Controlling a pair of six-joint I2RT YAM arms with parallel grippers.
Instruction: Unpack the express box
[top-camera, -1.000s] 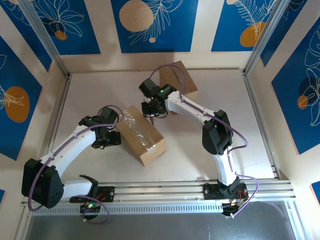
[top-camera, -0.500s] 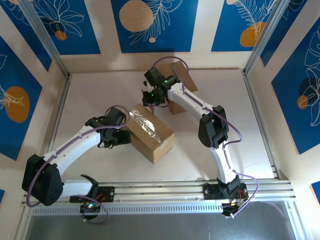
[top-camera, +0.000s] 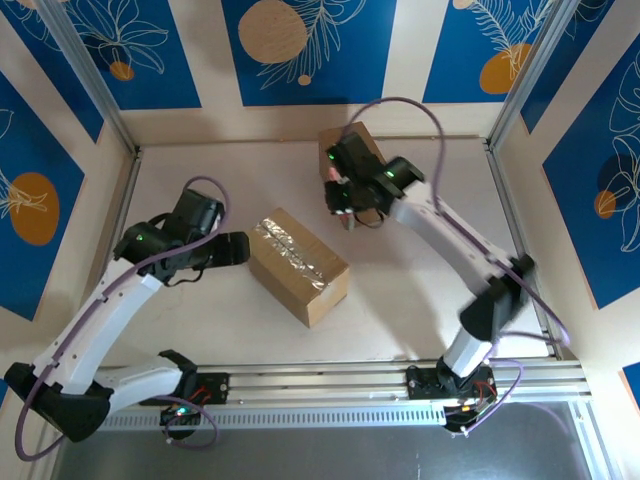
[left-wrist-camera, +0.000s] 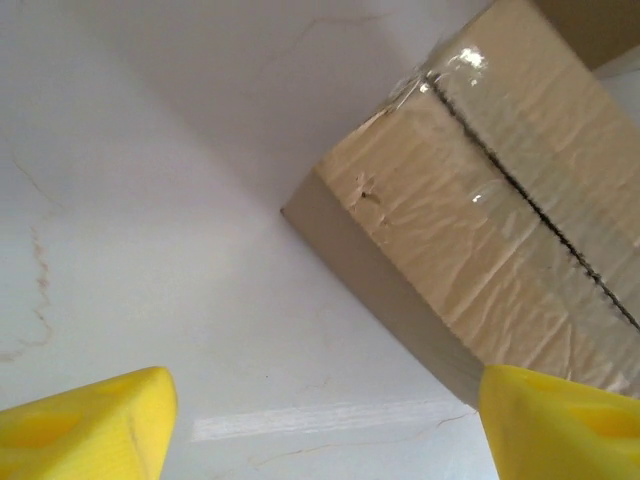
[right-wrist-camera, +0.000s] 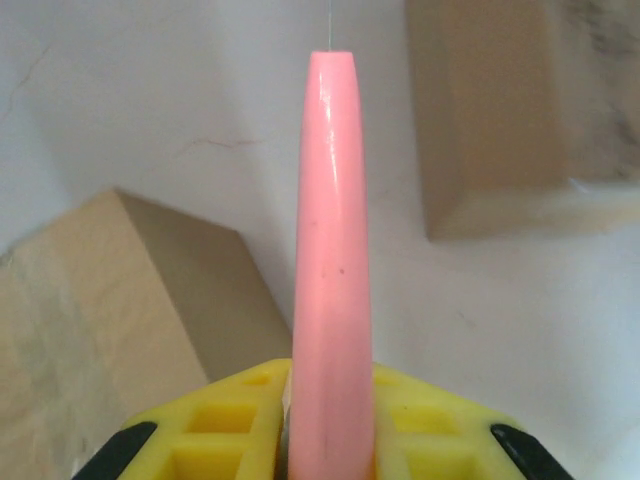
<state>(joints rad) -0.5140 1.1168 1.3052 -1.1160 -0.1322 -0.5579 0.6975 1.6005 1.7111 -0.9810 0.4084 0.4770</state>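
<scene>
It was a robot test cell in a lab: a bare white table (top-camera: 420, 300) lay under the left claw (top-camera: 240, 247), boxed by aluminium rails (top-camera: 320, 380) at its near edge, where both arm bases (top-camera: 185, 390) were bolted, and blue leaf-printed wall panels (top-camera: 300, 50) beyond and to either side.

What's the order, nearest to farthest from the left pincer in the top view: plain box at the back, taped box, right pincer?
From the left pincer:
1. taped box, just to its right.
2. right pincer, holding the pink tool, farther right and back.
3. plain box, by the back wall.
</scene>
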